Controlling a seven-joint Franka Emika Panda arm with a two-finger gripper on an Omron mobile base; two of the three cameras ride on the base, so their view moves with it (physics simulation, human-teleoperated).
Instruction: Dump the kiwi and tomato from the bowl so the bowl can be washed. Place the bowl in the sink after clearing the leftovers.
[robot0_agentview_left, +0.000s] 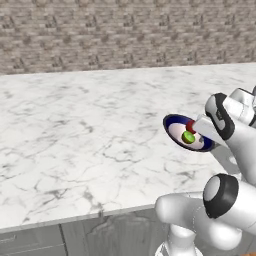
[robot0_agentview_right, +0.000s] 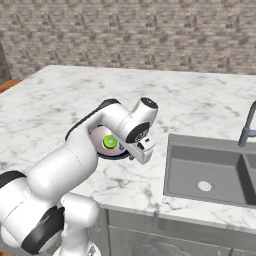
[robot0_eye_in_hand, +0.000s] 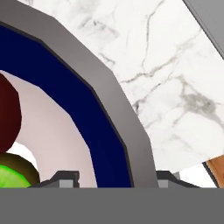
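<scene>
White marble covers the table (robot0_agentview_left: 75, 130), with a brick wall behind. Near the sink (robot0_agentview_right: 210, 172), on its left, the bowl (robot0_agentview_left: 175, 125) is tipped up. The gripper (robot0_eye_in_hand: 113, 177) is clamped on its blue rim. The kiwi (robot0_agentview_left: 188, 137) and the tomato (robot0_agentview_left: 190, 126) sit inside the bowl, touching.

bare counter (robot0_agentview_left: 75, 130) left of bowl (robot0_agentview_left: 175, 125); sink (robot0_agentview_right: 210, 170) seemingly unobstructed.

Glossy white grey-veined marble counter (robot0_agentview_left: 75, 130); rough matt brown-grey brick wall (robot0_agentview_left: 125, 30); matt grey metal-look rectangular sink (robot0_agentview_right: 210, 172); smooth shallow round bowl (robot0_agentview_left: 175, 124), grey outside, dark blue round the inner rim, pale pink inside; smooth lime-green kiwi (robot0_agentview_left: 188, 137).
</scene>
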